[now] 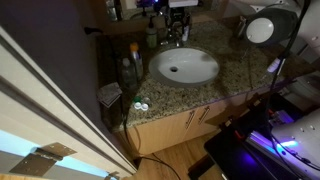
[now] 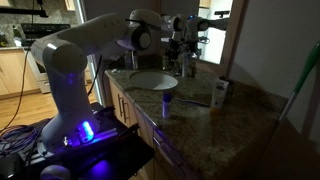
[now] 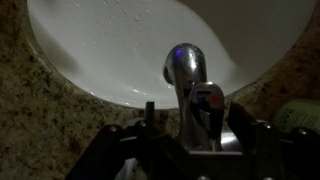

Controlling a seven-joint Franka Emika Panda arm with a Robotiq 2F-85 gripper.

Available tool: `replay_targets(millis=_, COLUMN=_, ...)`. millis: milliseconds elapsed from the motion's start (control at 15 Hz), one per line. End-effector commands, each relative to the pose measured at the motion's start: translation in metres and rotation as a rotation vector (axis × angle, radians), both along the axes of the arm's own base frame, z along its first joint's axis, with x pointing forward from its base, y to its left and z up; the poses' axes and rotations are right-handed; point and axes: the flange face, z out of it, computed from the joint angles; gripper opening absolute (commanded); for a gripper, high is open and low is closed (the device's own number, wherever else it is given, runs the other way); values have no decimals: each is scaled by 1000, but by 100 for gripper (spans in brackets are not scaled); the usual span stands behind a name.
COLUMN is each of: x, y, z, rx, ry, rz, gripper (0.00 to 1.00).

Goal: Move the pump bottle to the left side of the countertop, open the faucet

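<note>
The silver faucet point(image 3: 187, 66) stands behind the white basin point(image 3: 110, 50) set in the speckled granite countertop point(image 3: 40, 110). In the wrist view my gripper point(image 3: 195, 118) is open, with one dark finger on each side of the faucet's handle point(image 3: 207, 100). The right finger is very close to the handle. The greenish pump bottle point(image 3: 300, 115) stands just beside the faucet at the right edge of the wrist view. In an exterior view the bottle point(image 1: 152, 36) is left of the faucet point(image 1: 172, 38), with the gripper point(image 1: 178, 18) above it.
A taller clear bottle with an orange cap point(image 1: 131, 62) stands left of the basin point(image 1: 185, 67). A small box point(image 1: 108, 95) lies near the counter's front left corner. A round joint cover of my own arm point(image 1: 260, 30) is at the back right. A blue tube point(image 2: 167, 100) stands at the counter's edge.
</note>
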Motion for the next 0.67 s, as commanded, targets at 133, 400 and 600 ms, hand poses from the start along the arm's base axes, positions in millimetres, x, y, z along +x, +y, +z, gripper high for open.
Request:
replay_targets(millis=133, x=2, y=-12, z=1, rx=7, ry=-7, rz=-5, gripper=32)
replay_targets(millis=400, x=2, y=0, z=9, rx=39, ry=-22, rz=6, gripper=5)
replay_targets(millis=600, x=2, y=0, z=21, rx=67, ry=-35, rz=-5, gripper=6)
